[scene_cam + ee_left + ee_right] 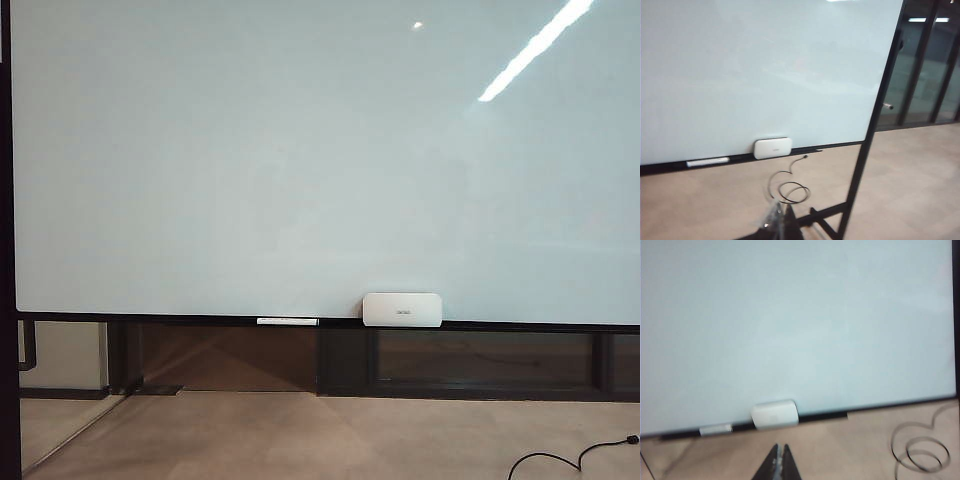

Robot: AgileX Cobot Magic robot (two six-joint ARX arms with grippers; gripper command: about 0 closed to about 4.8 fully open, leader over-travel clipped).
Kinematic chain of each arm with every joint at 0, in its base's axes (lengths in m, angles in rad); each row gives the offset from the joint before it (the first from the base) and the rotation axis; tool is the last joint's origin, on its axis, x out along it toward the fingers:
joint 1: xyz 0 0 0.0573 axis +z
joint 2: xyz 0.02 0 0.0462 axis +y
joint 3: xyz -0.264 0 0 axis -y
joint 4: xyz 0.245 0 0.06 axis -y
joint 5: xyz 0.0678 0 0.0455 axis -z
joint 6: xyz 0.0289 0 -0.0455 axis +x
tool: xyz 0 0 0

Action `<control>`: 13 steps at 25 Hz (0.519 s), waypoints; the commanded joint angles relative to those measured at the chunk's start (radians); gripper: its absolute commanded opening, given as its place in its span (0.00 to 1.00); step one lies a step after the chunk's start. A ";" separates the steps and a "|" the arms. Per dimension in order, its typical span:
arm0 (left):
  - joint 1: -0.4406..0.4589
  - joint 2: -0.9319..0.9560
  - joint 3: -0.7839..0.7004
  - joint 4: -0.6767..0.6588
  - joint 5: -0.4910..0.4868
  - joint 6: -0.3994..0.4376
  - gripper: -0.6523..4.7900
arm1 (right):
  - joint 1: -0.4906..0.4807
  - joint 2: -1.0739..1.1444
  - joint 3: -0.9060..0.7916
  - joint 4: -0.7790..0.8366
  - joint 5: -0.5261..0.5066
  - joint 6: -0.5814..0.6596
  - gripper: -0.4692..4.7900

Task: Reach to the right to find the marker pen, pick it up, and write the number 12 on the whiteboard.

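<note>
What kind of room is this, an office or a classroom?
Probably an office or meeting space. A large whiteboard on a dark wheeled stand fills the view, a white box rests on its ledge, and dark glass partitions line the tan floor behind.

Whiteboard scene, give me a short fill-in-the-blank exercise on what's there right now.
1. The whiteboard has ____ written on it.
2. The small white box rests on the board's bottom ____.
3. In the right wrist view, the right gripper has its jaws ____.
4. The thin white stick lies to the ____ of the box in the exterior view.

Missing words: nothing; ledge; shut; left
</note>
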 commanded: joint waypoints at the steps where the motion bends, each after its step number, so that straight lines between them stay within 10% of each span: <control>1: -0.027 0.014 0.003 -0.019 -0.019 -0.023 0.11 | 0.000 0.010 0.055 0.004 0.074 0.007 0.08; 13: -0.146 0.306 0.119 0.013 0.033 0.027 0.11 | -0.002 0.182 0.166 0.035 0.091 -0.014 0.08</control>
